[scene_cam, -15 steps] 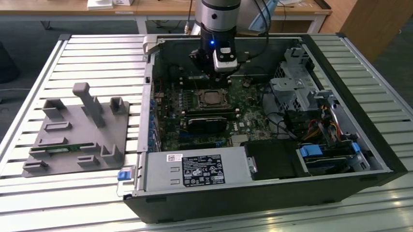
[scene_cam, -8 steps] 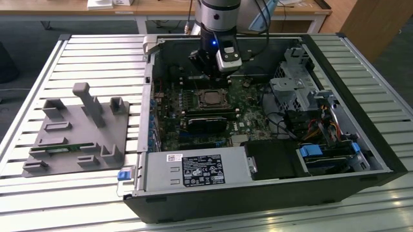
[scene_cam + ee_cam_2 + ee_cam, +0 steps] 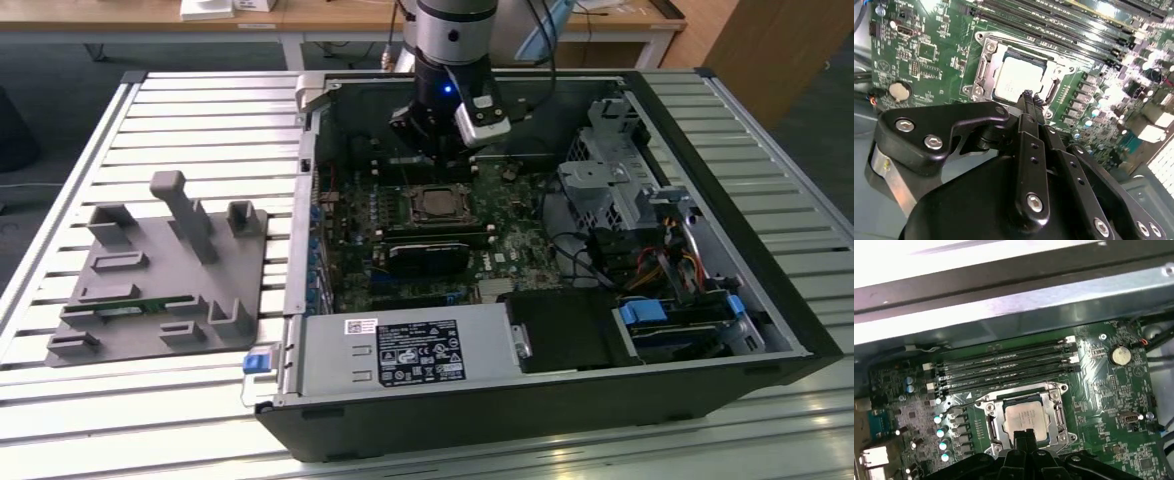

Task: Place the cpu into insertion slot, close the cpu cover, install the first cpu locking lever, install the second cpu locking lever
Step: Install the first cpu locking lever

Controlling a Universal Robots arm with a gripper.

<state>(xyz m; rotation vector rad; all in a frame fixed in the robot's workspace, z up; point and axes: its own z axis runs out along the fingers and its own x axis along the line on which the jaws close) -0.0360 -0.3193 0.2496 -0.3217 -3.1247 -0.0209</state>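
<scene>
Gripper: the gripper (image 3: 1027, 96) has its two black fingers (image 3: 1026, 122) pressed together, with nothing held between them.
Gripper position: in both wrist views the tip hangs just above one edge of the socket, close to the chip; I cannot tell if it touches.
Cpu: the cpu (image 3: 1026, 420) lies flat inside the insertion slot (image 3: 1023, 53), its pale top visible.
Cpu cover: the cpu cover (image 3: 1059, 410) lies down around the chip, which shows through its square window.
Board: the green motherboard (image 3: 1104, 405) carries long black memory slots (image 3: 1004, 365) just beside the socket and a round coin battery (image 3: 1120, 355) well apart from it.
Arm: the arm (image 3: 451, 30) reaches down into the open computer case (image 3: 534, 400).
Surroundings: the case lies on a slatted table (image 3: 200, 110); a gray fixture (image 3: 160, 270) stands on the exterior view's left of it.
</scene>
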